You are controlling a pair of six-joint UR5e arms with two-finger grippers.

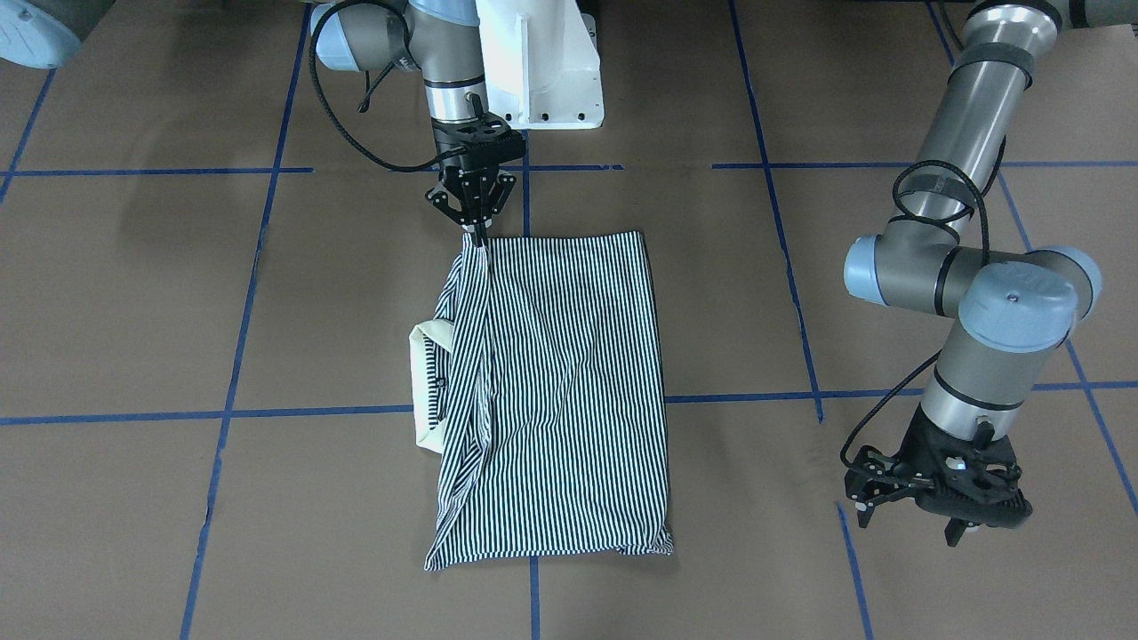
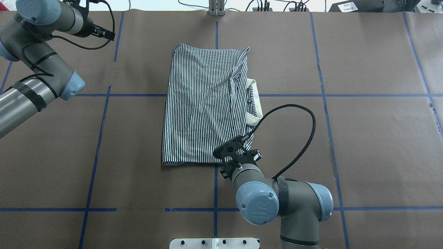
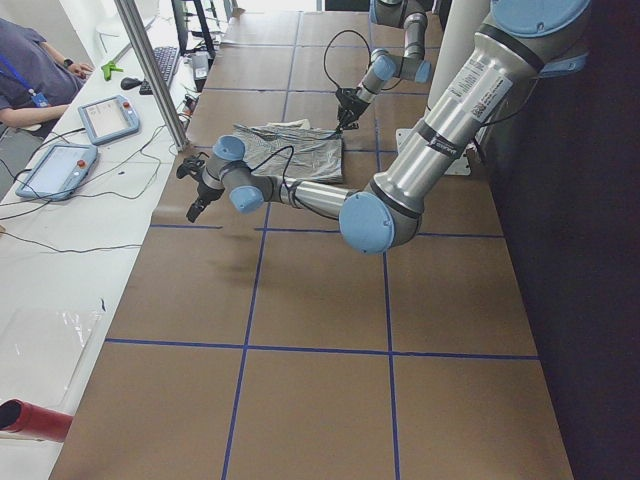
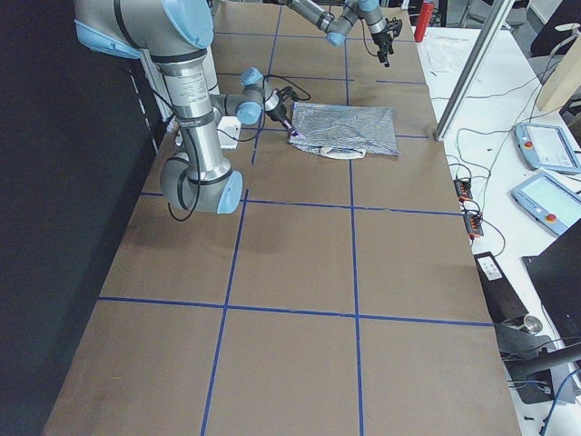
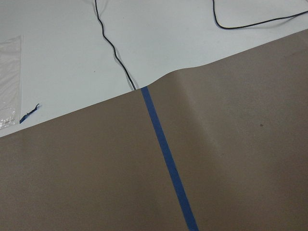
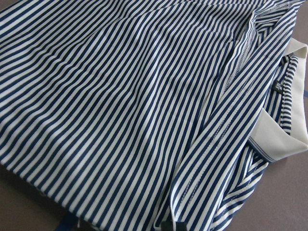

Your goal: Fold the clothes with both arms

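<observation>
The striped polo shirt [image 1: 569,382] [image 2: 204,107] lies folded into a long rectangle in the middle of the brown table. Its cream collar [image 1: 425,382] [image 2: 255,103] sticks out on the robot's right side. My right gripper [image 1: 477,233] [image 2: 238,152] is shut on the shirt's near right corner, and the fabric rises to its tips. The right wrist view is filled with striped cloth [image 6: 120,110] and collar [image 6: 288,139]. My left gripper [image 1: 907,523] [image 3: 190,190] hangs open and empty over bare table, far to the shirt's left near the far edge.
The white pedestal base [image 1: 542,71] [image 2: 214,243] stands on the near side of the shirt. Blue tape lines [image 5: 166,159] cross the brown paper. Past the far edge lies a white desk [image 5: 57,48] with cables and tablets [image 3: 110,118]; a person [image 3: 30,70] sits there. A metal post [image 3: 150,70] stands at that edge.
</observation>
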